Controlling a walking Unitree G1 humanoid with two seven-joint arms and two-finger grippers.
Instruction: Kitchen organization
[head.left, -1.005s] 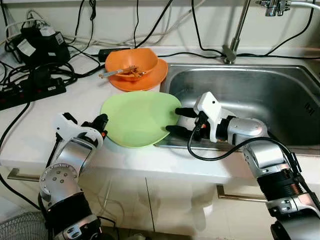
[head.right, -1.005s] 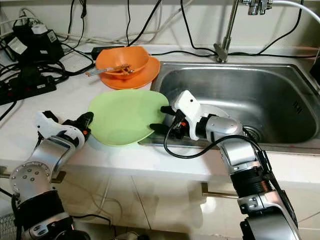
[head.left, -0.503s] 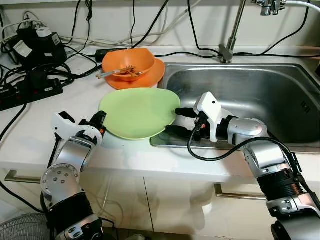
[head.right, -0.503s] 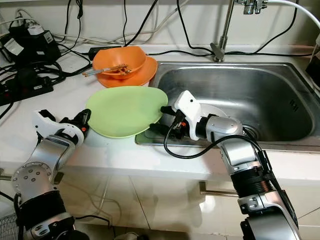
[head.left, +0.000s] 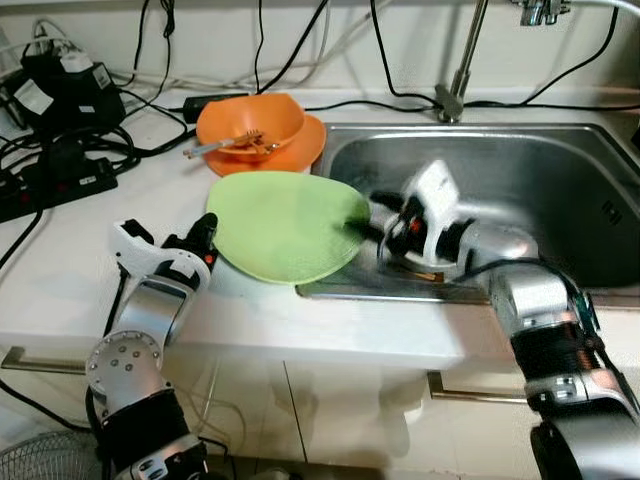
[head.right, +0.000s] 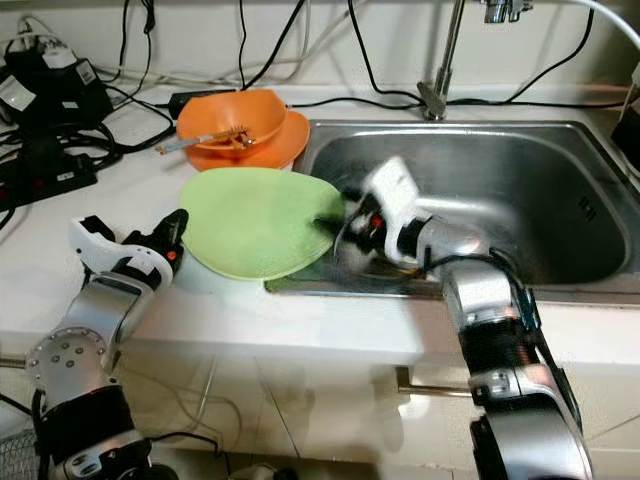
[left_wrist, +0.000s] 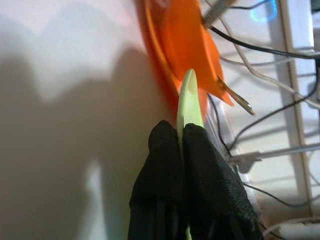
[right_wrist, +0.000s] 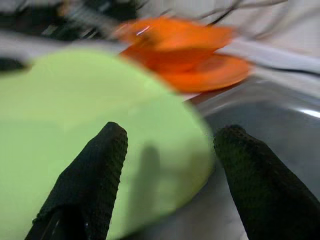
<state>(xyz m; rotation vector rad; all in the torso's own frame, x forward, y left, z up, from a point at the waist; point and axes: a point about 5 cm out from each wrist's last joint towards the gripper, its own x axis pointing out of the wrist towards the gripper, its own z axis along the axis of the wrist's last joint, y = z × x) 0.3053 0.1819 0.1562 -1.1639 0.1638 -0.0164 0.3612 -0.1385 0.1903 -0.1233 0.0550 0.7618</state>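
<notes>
A light green plate (head.left: 285, 225) hangs tilted over the counter edge beside the sink (head.left: 520, 175). My left gripper (head.left: 203, 238) is shut on its left rim; in the left wrist view the black fingers (left_wrist: 200, 185) pinch the plate's edge (left_wrist: 189, 95). My right gripper (head.left: 372, 222), blurred by motion, is open at the plate's right rim above the sink's front left corner. Its fingers (right_wrist: 95, 170) spread wide over the green plate (right_wrist: 75, 125). An orange bowl (head.left: 250, 122) holding a fork sits on an orange plate (head.left: 300, 150) behind.
Black cables, a power strip (head.left: 55, 180) and adapters (head.left: 60, 85) crowd the counter's back left. A tap (head.left: 455, 60) rises behind the steel sink. White counter lies bare in front of my left arm.
The right gripper is still open at the plate's right rim and has lifted, blurred. The green plate has tipped up at its left and shifted slightly right. The left gripper still holds it.
</notes>
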